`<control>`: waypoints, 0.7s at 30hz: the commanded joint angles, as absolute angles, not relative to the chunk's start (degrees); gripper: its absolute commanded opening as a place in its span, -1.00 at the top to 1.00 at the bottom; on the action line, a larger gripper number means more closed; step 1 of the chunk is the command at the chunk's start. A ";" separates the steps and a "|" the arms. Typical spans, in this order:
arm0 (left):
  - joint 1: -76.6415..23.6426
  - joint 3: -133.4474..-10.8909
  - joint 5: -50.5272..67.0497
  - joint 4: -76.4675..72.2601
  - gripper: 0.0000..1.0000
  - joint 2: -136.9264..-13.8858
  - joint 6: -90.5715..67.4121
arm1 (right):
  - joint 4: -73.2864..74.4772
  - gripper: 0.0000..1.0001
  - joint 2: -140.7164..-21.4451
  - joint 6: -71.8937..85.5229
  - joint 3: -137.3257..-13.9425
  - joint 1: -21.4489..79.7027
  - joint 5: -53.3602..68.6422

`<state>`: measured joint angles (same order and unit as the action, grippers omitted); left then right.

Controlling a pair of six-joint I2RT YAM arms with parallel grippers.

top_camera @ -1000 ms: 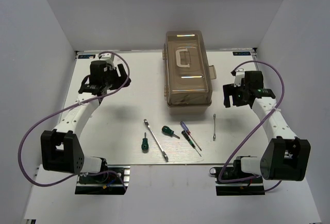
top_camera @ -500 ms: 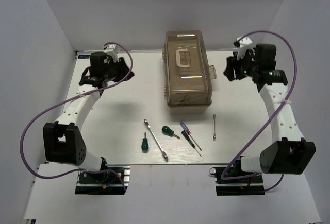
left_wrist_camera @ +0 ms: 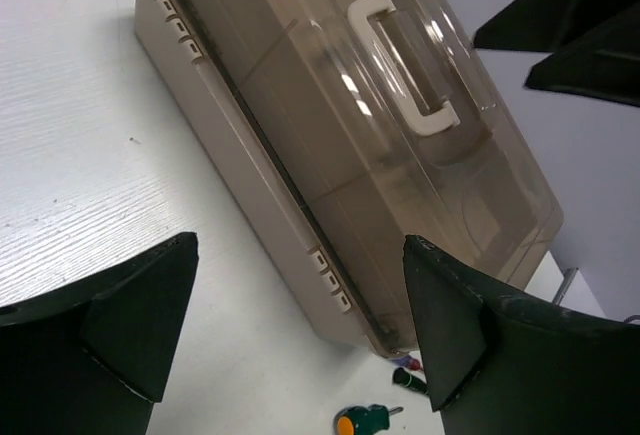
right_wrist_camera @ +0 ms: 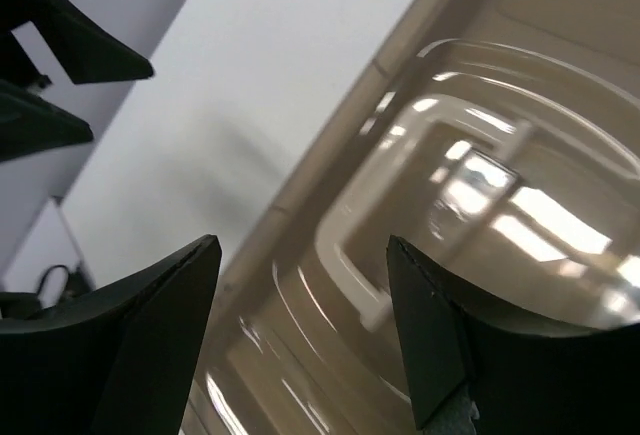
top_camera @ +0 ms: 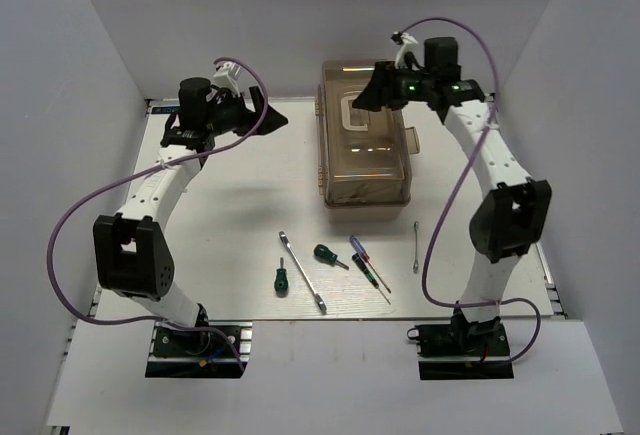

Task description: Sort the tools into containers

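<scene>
**Both grippers open near the shut toolbox, tools lying loose on the table**

The toolbox (top_camera: 365,140) is sitting at the far middle of the white table (top_camera: 230,235), its long side running away from the arms. Its lid (left_wrist_camera: 330,105) is translucent brown and is lying shut over a beige base (left_wrist_camera: 250,195). A pale handle (top_camera: 357,112) is folded flat on top. In the left wrist view, small beige clips (left_wrist_camera: 328,275) are showing along the seam on the side facing that arm.

The left gripper (top_camera: 265,113) is hanging in the air to the left of the toolbox, well apart from it and pointing toward it. Its fingers (left_wrist_camera: 140,315) are spread wide and holding nothing.

The right gripper (top_camera: 375,95) is reaching over the far part of the lid. Its fingers (right_wrist_camera: 440,325) are also standing wide apart and empty, with the glossy brown plastic showing between them. They are not touching the lid.

All six tools are lying on the table in front of the toolbox, none of them in a container:
- One green-handled screwdriver (top_camera: 281,278) is lying furthest left.
- The long silver wrench (top_camera: 302,272) is lying slantwise just beside it.
- The second green-handled screwdriver (top_camera: 328,254) is resting to the right of the wrench.
- The purple-and-red-handled screwdriver (top_camera: 359,249) and the thin dark screwdriver (top_camera: 375,277) are lying close together, both slanting toward the near right.
- The short silver wrench (top_camera: 416,247) is lying apart at the right, roughly in line with the toolbox's long side.
</scene>
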<state>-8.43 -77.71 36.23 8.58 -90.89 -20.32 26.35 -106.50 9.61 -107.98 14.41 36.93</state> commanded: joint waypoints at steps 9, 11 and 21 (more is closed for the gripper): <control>-8.53 -80.60 42.54 1.93 -0.85 -93.69 -25.22 | 25.22 -0.38 -112.50 24.26 -116.98 20.91 24.72; -8.53 -80.60 43.07 0.71 -0.83 -93.69 -25.84 | 26.80 -0.35 -112.24 23.39 -116.90 21.53 21.28; -9.05 -84.10 45.62 -3.24 -0.80 -97.38 -28.82 | 30.50 -0.28 -111.71 23.64 -113.21 23.47 13.80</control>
